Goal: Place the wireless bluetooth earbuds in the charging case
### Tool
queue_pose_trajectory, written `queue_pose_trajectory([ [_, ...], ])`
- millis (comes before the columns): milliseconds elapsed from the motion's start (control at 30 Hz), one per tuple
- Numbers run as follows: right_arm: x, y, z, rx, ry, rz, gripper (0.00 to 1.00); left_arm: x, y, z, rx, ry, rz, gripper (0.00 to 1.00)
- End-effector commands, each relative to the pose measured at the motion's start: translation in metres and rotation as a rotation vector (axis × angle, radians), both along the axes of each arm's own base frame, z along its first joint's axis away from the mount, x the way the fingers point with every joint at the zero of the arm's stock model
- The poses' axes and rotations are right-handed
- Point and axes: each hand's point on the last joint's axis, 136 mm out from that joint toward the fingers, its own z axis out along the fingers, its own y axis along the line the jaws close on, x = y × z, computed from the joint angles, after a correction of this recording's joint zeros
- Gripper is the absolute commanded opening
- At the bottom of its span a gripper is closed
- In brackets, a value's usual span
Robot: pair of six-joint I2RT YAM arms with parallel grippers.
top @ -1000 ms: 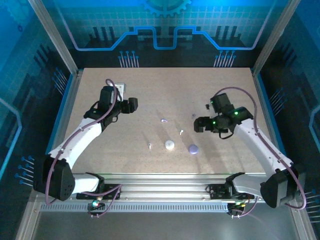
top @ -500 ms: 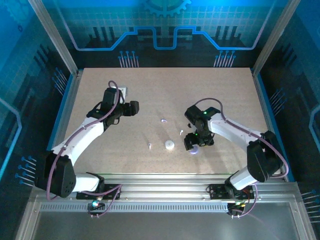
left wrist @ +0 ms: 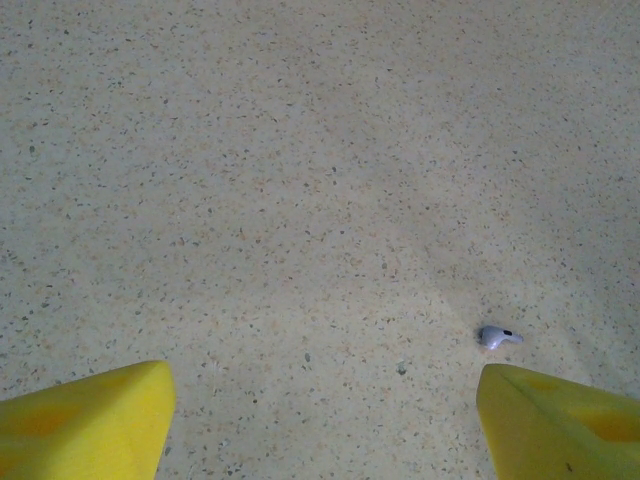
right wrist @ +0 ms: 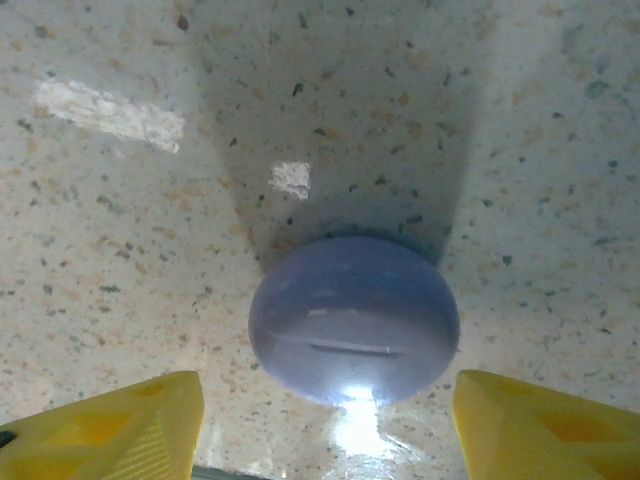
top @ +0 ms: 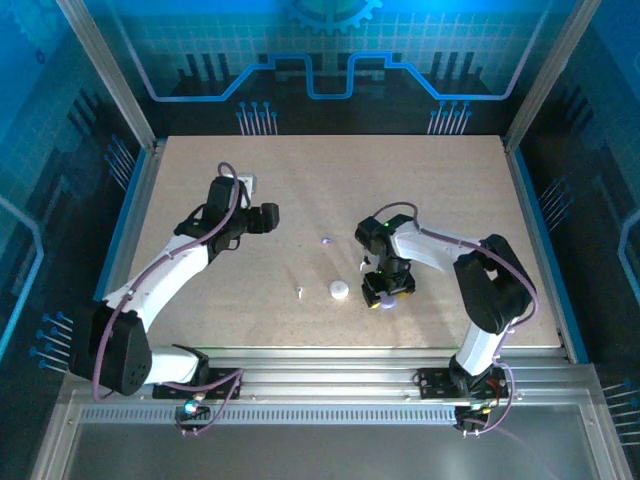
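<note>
The round purple charging case [right wrist: 353, 320] lies shut on the table, a seam across its lid. My right gripper [right wrist: 325, 425] hangs over it, open, one yellow finger on each side and a gap between each finger and the case. From above, the right gripper [top: 388, 288] covers only the back part of this case [top: 383, 303]. A white charging case [top: 339, 290] sits just to its left. One white earbud [top: 299, 292] and another [top: 362, 266] lie near it. A pale purple earbud [top: 326, 240] lies farther back, seen close by my left gripper's right finger [left wrist: 497, 337]. My left gripper [left wrist: 325, 430] is open over bare table.
The speckled tabletop [top: 440, 190] is ringed by a metal frame, with a rail [top: 330, 360] along the near edge. A small white square [top: 243, 183] lies behind the left arm. The right arm's forearm arcs over the table's right middle.
My right arm has swung left and toward the near edge, coming down over the purple case, and its jaws have narrowed. The left arm has barely moved.
</note>
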Motion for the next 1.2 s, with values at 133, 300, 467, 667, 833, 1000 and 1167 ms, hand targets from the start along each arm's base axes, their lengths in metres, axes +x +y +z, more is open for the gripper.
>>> queue_pose_trajectory([
  [133, 0.003, 0.007, -0.005, 0.000, 0.013, 0.042, 0.67, -0.006, 0.003, -0.006, 0.028, 0.022, 0.008, 0.80],
  [300, 0.004, 0.006, -0.010, -0.010, 0.018, 0.046, 0.67, -0.007, 0.002, -0.007, 0.023, 0.026, 0.005, 0.81],
  [467, 0.008, 0.004, -0.013, -0.020, 0.010, 0.055, 0.67, -0.007, 0.002, -0.006, 0.021, 0.025, 0.004, 0.80],
  [667, 0.011, 0.001, -0.018, -0.031, 0.005, 0.066, 0.63, -0.007, 0.002, -0.006, 0.020, 0.025, 0.011, 0.81],
  [833, 0.015, -0.002, -0.023, -0.022, -0.001, 0.055, 0.56, -0.008, 0.001, -0.009, 0.012, 0.032, 0.009, 0.81],
  [1000, 0.019, -0.006, -0.021, -0.011, -0.020, 0.031, 0.47, -0.009, 0.000, -0.010, 0.003, 0.038, 0.009, 0.81],
  [1167, 0.026, -0.006, -0.006, 0.032, -0.090, -0.038, 0.46, -0.009, -0.007, -0.009, -0.043, 0.025, 0.001, 0.81],
])
